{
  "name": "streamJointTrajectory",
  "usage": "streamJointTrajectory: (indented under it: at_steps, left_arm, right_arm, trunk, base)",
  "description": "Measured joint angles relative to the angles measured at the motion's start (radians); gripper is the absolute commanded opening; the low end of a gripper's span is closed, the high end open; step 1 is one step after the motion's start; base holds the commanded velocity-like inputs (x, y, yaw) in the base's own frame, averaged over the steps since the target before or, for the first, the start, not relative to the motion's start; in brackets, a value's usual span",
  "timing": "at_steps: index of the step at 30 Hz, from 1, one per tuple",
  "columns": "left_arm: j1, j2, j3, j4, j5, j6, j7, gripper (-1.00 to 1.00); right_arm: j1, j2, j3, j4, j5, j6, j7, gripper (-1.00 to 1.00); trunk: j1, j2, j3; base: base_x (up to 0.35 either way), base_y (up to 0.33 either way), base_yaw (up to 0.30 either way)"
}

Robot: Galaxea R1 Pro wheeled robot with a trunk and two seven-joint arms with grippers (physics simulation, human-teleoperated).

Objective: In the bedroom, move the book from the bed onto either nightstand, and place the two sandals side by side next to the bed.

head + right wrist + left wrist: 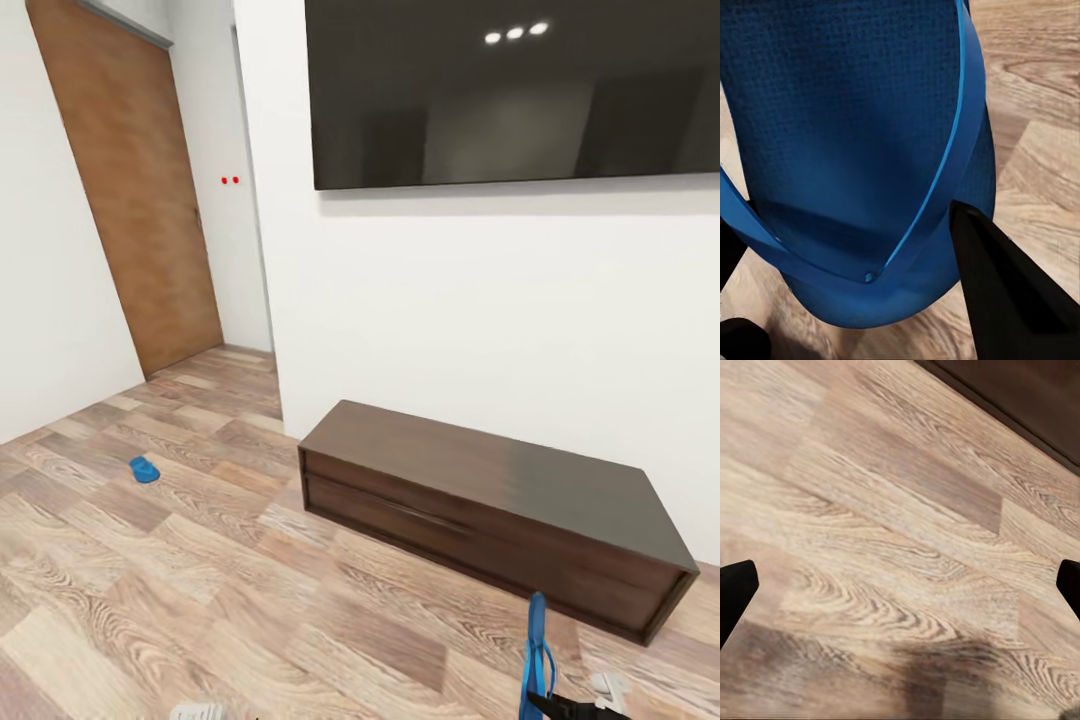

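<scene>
One blue sandal (pixel 144 469) lies flat on the wood floor at the left, well away from me. The other sandal (pixel 537 655) hangs upright at the bottom right, its sole and straps (pixel 870 135) close up in the right wrist view. My right gripper (pixel 862 277) is shut on it, a black finger (pixel 1009 292) pressing its edge. Over bare floor, my left gripper (pixel 903 589) is open with nothing between its fingertips (pixel 735 592). The book, the bed and the nightstand are out of view.
A long low dark wood drawer cabinet (pixel 500 500) stands against the white wall under a big black TV (pixel 510 90). A brown door (pixel 130 190) stands at the far left down a short passage. Wood floor (pixel 200 580) spreads out in front of the cabinet.
</scene>
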Motion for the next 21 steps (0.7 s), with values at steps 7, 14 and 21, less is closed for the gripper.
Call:
streamJointTrajectory:
  at_steps: [7,14,21]
  left_arm:
    - [0.0,0.0,0.0,0.001,0.0,0.0,-0.001,1.0]
    - [0.0,0.0,0.0,0.002,0.0,0.0,-0.001,1.0]
    - [0.0,0.0,0.0,0.002,0.0,0.0,0.0,1.0]
  right_arm:
    - [0.0,0.0,0.0,0.0,0.0,0.0,0.0,-1.0]
    - [0.0,0.0,0.001,0.0,0.0,0.0,0.0,-1.0]
    - [0.0,0.0,0.001,0.001,0.001,0.0,0.0,-1.0]
  trunk:
    - [0.0,0.0,-0.002]
    - [0.0,0.0,-0.004]
    - [0.0,0.0,-0.006]
  base:
    - [0.0,0.0,0.265]
    - [0.0,0.0,0.265]
    - [0.0,0.0,0.265]
